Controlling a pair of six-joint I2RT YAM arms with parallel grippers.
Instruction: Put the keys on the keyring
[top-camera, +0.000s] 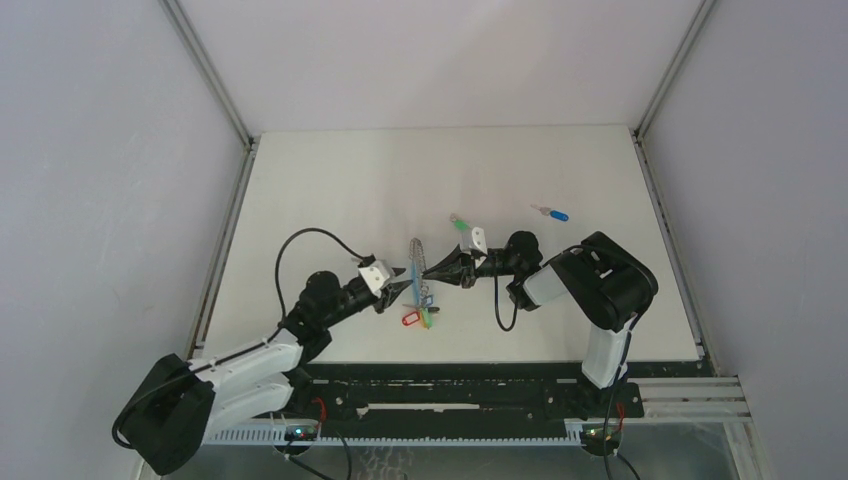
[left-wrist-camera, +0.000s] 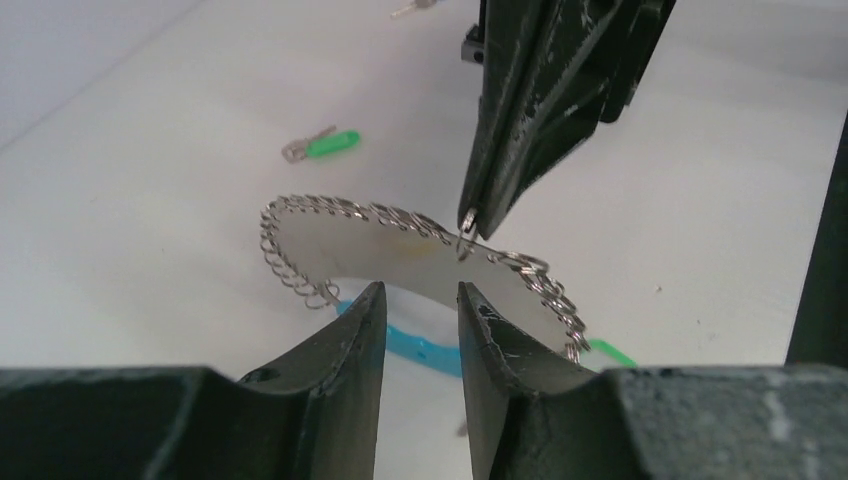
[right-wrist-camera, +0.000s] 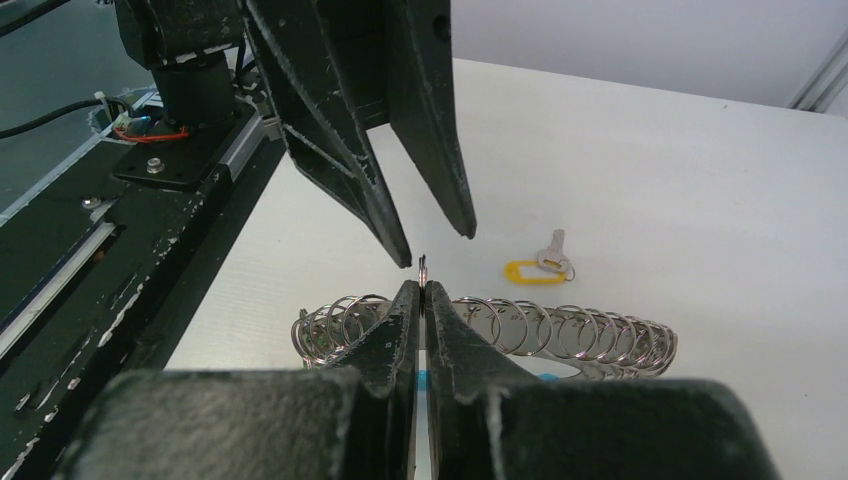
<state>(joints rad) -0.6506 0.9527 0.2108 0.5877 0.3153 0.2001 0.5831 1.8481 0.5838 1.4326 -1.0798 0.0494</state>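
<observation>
The keyring (top-camera: 418, 262) lies at mid-table, a wire arc strung with several small split rings (left-wrist-camera: 350, 212), with a turquoise sleeve (left-wrist-camera: 425, 348) and red (top-camera: 409, 320) and green tags. My right gripper (right-wrist-camera: 423, 286) is shut on one small split ring (right-wrist-camera: 423, 266) and also shows in the left wrist view (left-wrist-camera: 470, 218). My left gripper (left-wrist-camera: 420, 293) is open and empty, its jaws facing the ring from the other side, close to it (right-wrist-camera: 436, 247). The green key (left-wrist-camera: 322, 146) lies beyond the ring. The blue key (top-camera: 552, 212) lies far right. The orange-yellow key (right-wrist-camera: 538, 270) lies near the ring.
The black rail with the arm bases (top-camera: 450, 395) runs along the near table edge. White walls enclose the table on the far and both side edges. My two grippers (top-camera: 418, 278) face each other, a small gap between their tips, over the keyring.
</observation>
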